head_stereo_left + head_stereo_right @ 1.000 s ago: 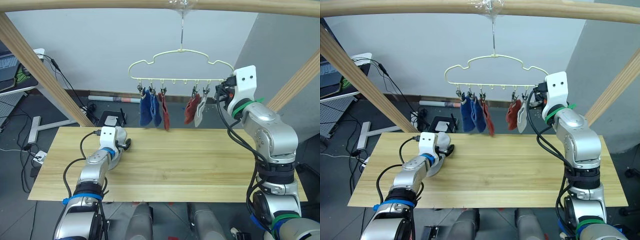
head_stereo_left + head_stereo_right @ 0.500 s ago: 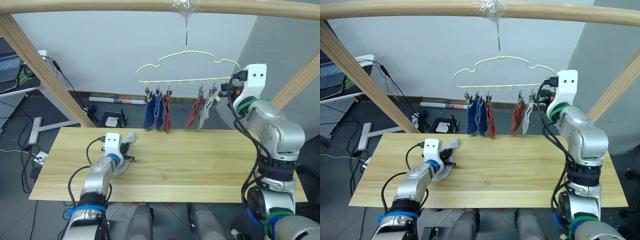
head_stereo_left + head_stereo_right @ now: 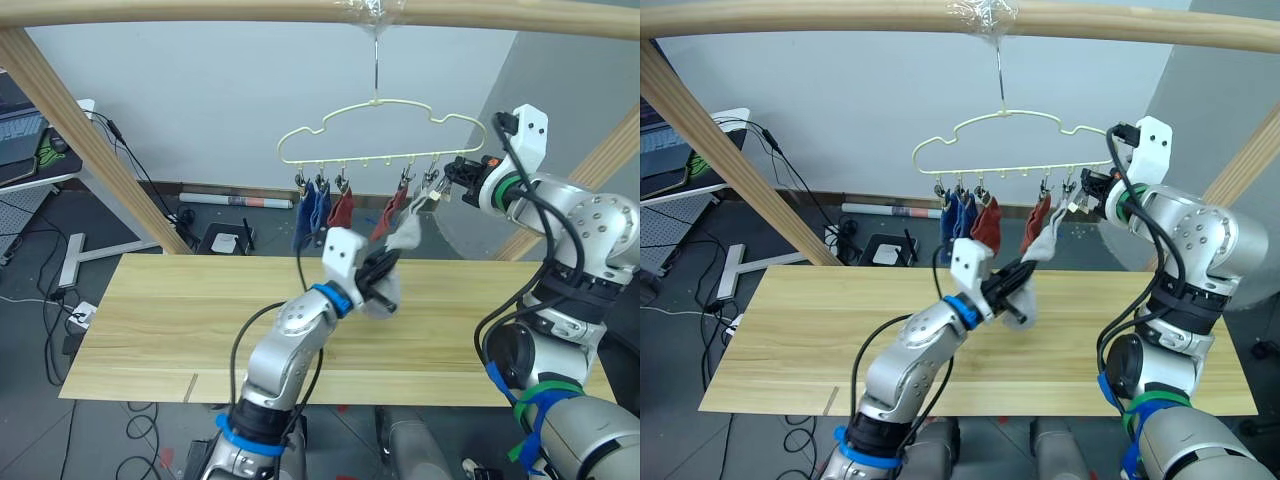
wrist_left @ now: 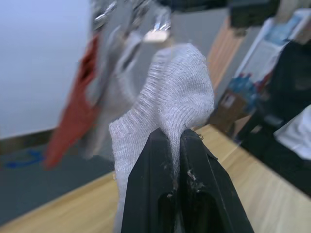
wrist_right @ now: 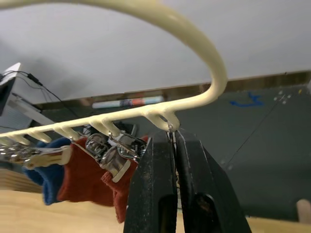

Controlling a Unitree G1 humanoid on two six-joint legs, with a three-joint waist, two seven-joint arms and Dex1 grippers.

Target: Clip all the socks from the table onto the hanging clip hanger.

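Left hand (image 4: pixel 174 145) pinches ribbed grey sock (image 4: pixel 175 92); right hand (image 5: pixel 171 145) clamps hanger clip (image 5: pixel 160 114).

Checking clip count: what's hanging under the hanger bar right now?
Under the clip hanger bar hang two blue socks, two rust red socks and one grey sock. The left hand lifts another grey sock toward them. The clips' grip points are small but visible.

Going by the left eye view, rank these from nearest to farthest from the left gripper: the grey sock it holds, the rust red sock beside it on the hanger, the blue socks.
1. Grey sock: pinched in the left gripper itself.
2. Rust red sock: hanging just above the gripper, on the clip hanger.
3. Blue socks: farthest, at the hanger's left end.
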